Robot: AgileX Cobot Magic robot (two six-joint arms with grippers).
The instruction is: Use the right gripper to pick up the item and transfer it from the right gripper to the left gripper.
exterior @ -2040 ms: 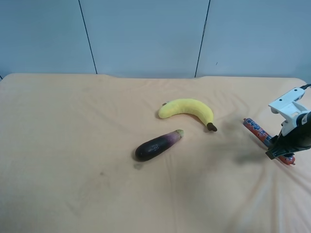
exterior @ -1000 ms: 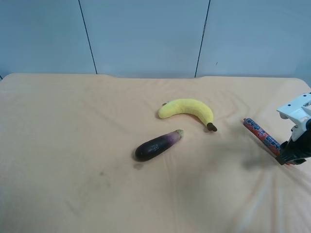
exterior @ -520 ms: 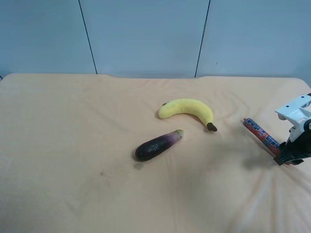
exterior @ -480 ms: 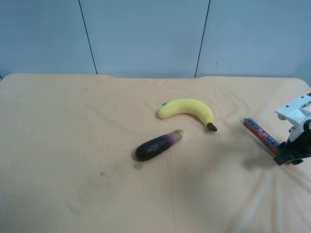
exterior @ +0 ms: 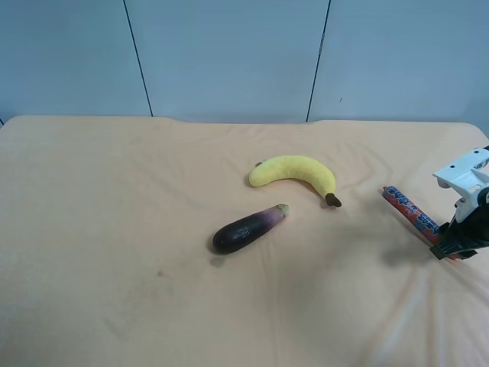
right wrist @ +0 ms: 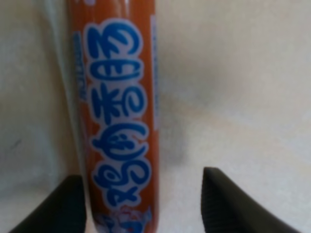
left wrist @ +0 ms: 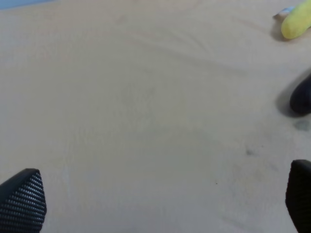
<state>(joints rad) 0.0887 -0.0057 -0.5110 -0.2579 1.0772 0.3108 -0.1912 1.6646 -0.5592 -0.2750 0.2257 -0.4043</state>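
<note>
Above the peach cloth-covered worktop (exterior: 114,229), the black left gripper (left wrist: 155,204) gapes wide and empty. The black right gripper (right wrist: 146,196) stands part-open astride the slim red wrapped sausage stick (right wrist: 119,111), which lies against one finger. It is probably light, firm and slick, so mid-length is the best place to grip.

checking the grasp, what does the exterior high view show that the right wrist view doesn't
Only the exterior high view: the banana, the eggplant, the arm's white housing, and the full length of the item with the right gripper at one end.
Only the right wrist view: the blue and white print close up, and the item lying between the gripper's fingers, against one with a gap to the other.
Both: the item, the right gripper and the tan cloth.
</note>
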